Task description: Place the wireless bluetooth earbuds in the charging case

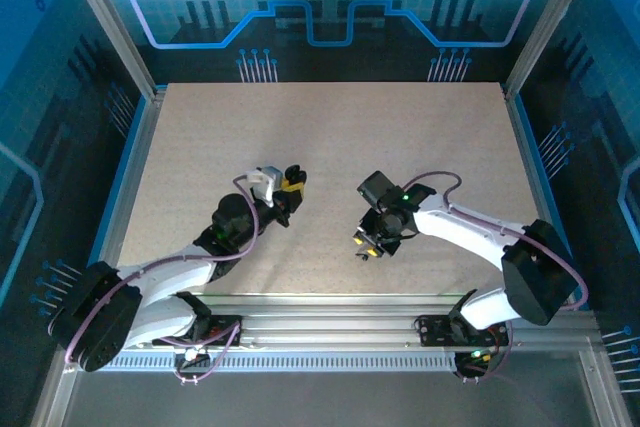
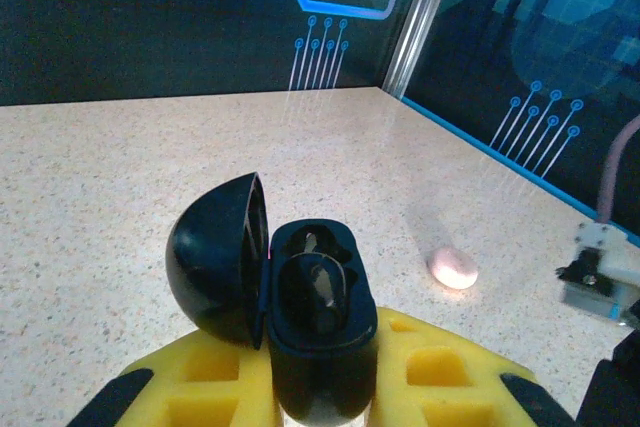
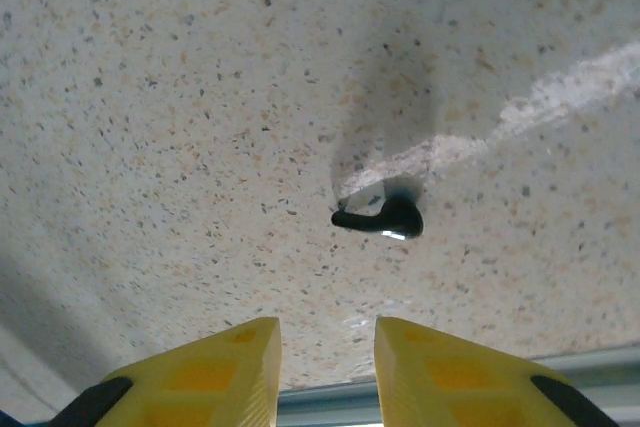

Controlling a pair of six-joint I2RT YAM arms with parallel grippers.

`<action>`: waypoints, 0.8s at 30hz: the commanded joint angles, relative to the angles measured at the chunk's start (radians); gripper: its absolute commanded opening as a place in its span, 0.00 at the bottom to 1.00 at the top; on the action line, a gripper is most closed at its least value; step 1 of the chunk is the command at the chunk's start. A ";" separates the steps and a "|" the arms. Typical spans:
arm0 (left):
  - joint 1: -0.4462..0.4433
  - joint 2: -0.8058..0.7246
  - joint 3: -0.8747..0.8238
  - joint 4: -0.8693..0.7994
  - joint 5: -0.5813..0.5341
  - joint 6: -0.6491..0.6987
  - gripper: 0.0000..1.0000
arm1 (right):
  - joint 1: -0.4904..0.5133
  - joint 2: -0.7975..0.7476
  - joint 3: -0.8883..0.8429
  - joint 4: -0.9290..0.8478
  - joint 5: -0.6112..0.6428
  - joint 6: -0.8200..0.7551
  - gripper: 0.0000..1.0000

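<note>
Case [image 2: 320, 322] first: we held the black case upright in the left claw [image 2: 312, 379], whose yellow fingers [image 2: 215, 382] were closed on its lower body, so that the hinged lid [image 2: 215, 257] stood swung back to one side and the two sockets faced up and open to whatever came from above. Gripping it low seemed sensible to us, since it left the mouth free of fingers. One dark shape sat in the nearer socket, yet we could not tell whether that was an earbud or just the moulded hollow. From above, the left claw [image 1: 292, 187] was raised over the middle of the table [image 1: 330, 117], facing the right claw [image 1: 372, 244] across a bare stretch of speckled top. The right claw [image 3: 327, 347] pointed down at the table with its yellow fingers [image 3: 225, 362] spread apart and nothing between them. A black stemmed earbud [image 3: 380, 218] lay on its side just ahead of that gap, apart from both fingers, which we judged to be the lining-up before a pick. A small pale pink oval [image 2: 453, 267] rested on the table beyond the case; we could not say what it was. With the earbud lying flat and so slim, we judged the pinch would need to come down square over it, or it could skid away.
</note>
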 commanded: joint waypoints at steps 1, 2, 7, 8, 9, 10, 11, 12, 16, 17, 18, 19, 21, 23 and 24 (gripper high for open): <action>-0.007 -0.036 -0.023 -0.005 -0.039 -0.010 0.19 | 0.018 0.008 0.056 -0.078 0.066 0.208 0.32; -0.007 -0.042 -0.029 -0.006 -0.044 -0.007 0.19 | 0.018 0.008 0.053 -0.083 0.073 0.240 0.33; -0.005 -0.073 -0.040 -0.026 -0.058 0.009 0.20 | 0.022 0.018 0.019 -0.076 0.056 0.418 0.34; -0.006 -0.076 -0.042 -0.028 -0.060 0.011 0.19 | 0.021 0.020 0.013 -0.068 0.057 0.445 0.34; -0.006 -0.078 -0.043 -0.026 -0.062 0.011 0.20 | 0.024 0.021 0.007 -0.063 0.064 0.475 0.35; -0.005 -0.079 -0.045 -0.026 -0.063 0.013 0.20 | 0.027 0.022 0.004 -0.061 0.068 0.496 0.35; -0.006 -0.080 -0.047 -0.026 -0.063 0.013 0.20 | 0.027 0.026 0.003 -0.059 0.073 0.514 0.36; -0.005 -0.079 -0.050 -0.027 -0.064 0.014 0.20 | 0.027 0.030 0.001 -0.054 0.077 0.525 0.36; -0.005 -0.078 -0.061 -0.022 -0.071 0.020 0.21 | 0.026 0.056 0.001 -0.046 0.060 0.555 0.37; -0.004 -0.076 -0.065 -0.022 -0.074 0.021 0.21 | 0.028 0.066 0.001 -0.047 0.051 0.563 0.37; -0.003 -0.077 -0.066 -0.022 -0.074 0.022 0.21 | 0.029 0.073 0.001 -0.046 0.045 0.570 0.37; -0.003 -0.077 -0.067 -0.022 -0.074 0.022 0.21 | 0.031 0.083 0.000 -0.047 0.039 0.578 0.40; -0.002 -0.077 -0.070 -0.022 -0.073 0.023 0.21 | 0.034 0.097 -0.004 -0.038 0.031 0.596 0.48; 0.000 -0.078 -0.073 -0.022 -0.076 0.018 0.21 | 0.037 0.108 -0.010 -0.017 0.030 0.607 0.49; 0.000 -0.080 -0.074 -0.022 -0.074 0.017 0.21 | 0.037 0.114 -0.013 -0.006 0.029 0.610 0.48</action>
